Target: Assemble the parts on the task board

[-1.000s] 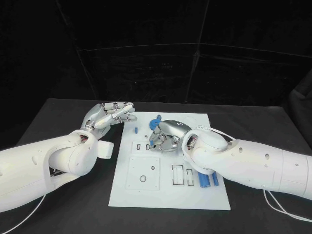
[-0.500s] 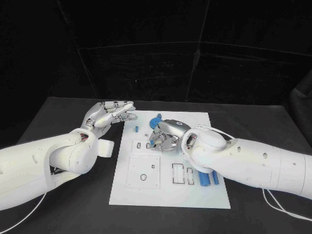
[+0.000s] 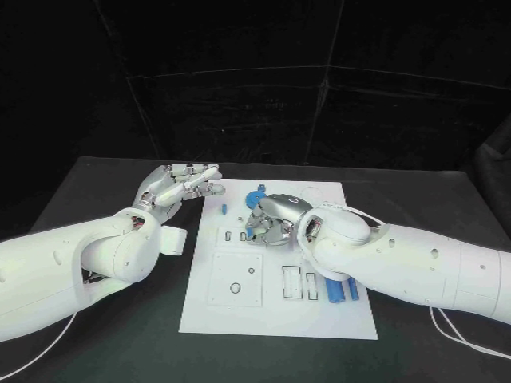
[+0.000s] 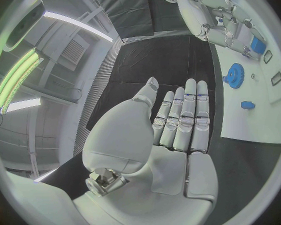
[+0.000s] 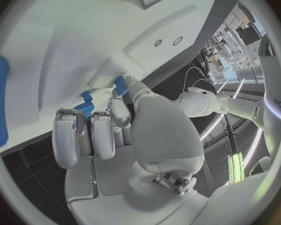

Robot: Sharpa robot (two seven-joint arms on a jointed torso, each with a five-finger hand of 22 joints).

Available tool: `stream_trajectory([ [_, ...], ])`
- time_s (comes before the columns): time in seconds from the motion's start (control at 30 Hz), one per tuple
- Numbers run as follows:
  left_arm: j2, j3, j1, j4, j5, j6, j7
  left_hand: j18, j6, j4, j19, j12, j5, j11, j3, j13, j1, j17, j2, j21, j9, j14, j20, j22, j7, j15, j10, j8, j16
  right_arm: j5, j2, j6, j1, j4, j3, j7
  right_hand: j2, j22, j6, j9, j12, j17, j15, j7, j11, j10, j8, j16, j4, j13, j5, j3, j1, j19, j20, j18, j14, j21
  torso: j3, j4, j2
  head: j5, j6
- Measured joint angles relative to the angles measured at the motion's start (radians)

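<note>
Right robot hand (image 3: pixel 273 219) hides a blue part (image 5: pixel 120 85) it pinches; left robot hand (image 3: pixel 181 186) open, empty.

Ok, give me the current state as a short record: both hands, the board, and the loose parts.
left hand: open, fingers straight, held over the black table beside the board
right hand: over the board's middle, fingers curled round a small blue part
task board: white, flat on the table
blue gear: on the board's far end
blue bars: lying by the board's right edge
</note>
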Motion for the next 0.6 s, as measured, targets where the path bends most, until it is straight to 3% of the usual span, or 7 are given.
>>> stream_trajectory([
  [0.4, -0.002, 0.000, 0.000, -0.005, 0.000, 0.002, -0.001, 0.000, 0.000, 0.000, 0.000, 0.000, 0.000, 0.000, 0.000, 0.000, 0.000, 0.000, 0.000, 0.000, 0.000, 0.000, 0.000, -0.001, 0.000, 0.000, 0.000, 0.000, 0.000, -0.030, -0.001, 0.024, -0.001, 0.005, -0.001, -0.022, -0.021, 0.000, -0.011, -0.003, -0.031, 0.000, 0.000, 0.011, 0.007, -0.014, -0.010, -0.004, 0.003, -0.021, 0.000, 0.003, -0.021, 0.000, 0.000, 0.000, 0.000, 0.000, 0.0001, 0.0001, 0.000, -0.002, -0.007],
  [0.6, -0.003, 0.000, 0.000, -0.005, 0.000, 0.003, -0.001, 0.000, 0.000, 0.000, 0.000, 0.000, 0.000, 0.000, 0.000, 0.000, 0.000, 0.000, 0.000, 0.000, 0.000, 0.000, 0.000, -0.001, 0.000, 0.000, 0.000, 0.000, 0.000, -0.040, 0.000, 0.026, -0.001, 0.006, 0.000, -0.033, -0.042, 0.000, -0.024, -0.004, -0.065, 0.001, 0.000, 0.016, 0.009, -0.031, -0.018, -0.004, 0.010, -0.048, -0.004, -0.004, -0.042, 0.000, 0.000, 0.000, 0.000, 0.000, 0.0001, 0.0001, 0.000, -0.004, -0.007],
])
